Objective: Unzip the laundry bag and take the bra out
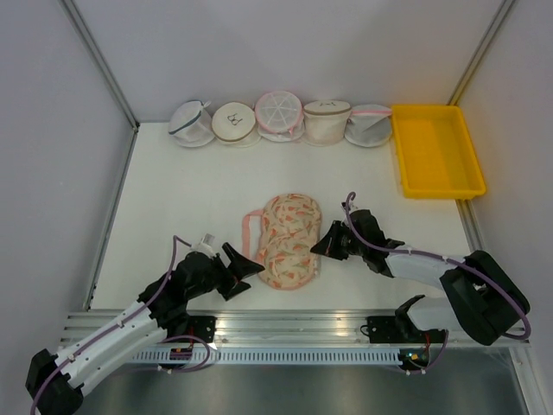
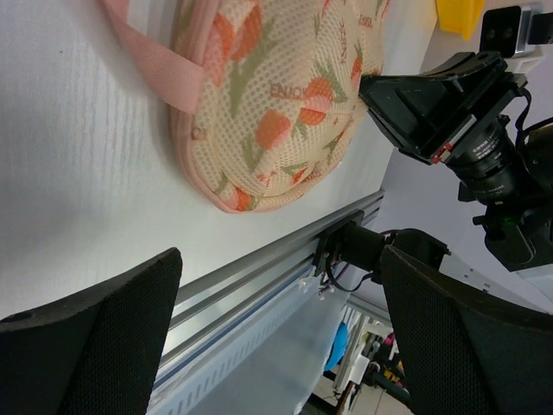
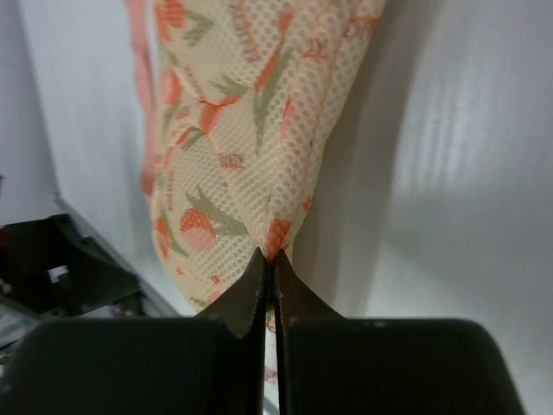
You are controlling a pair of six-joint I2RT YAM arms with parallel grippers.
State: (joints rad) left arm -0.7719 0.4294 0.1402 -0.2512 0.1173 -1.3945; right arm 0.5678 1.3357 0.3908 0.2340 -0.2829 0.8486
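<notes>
Lying flat mid-table, the oval two-lobed cream mesh-fabric laundry bag (image 1: 289, 240) w/ orange-pink print and pink trim sits on the white table (image 1: 173, 190), long axis running near-far, zip looks closed. Its pink strap loop (image 1: 249, 229) sticks out on the left side.

R gripper (image 1: 318, 246) is low at the bag's right edge, about mid-length. In the right wrist view the black fingers are pressed together w/ a fold of the printed mesh rim pinched at their tips (image 3: 268, 264). Can't tell if a zip pull is in there.

L gripper (image 1: 244, 261) is near the bag's near-left corner, jaws wide apart, holding nothing, not touching the fabric. The left wrist view shows the bag (image 2: 276, 95) just beyond its fingers.

Far edge: row of round mesh wash bags (image 1: 281, 115). Far right: rectangular yellow plastic tray (image 1: 436, 151), well apart from the bag.
</notes>
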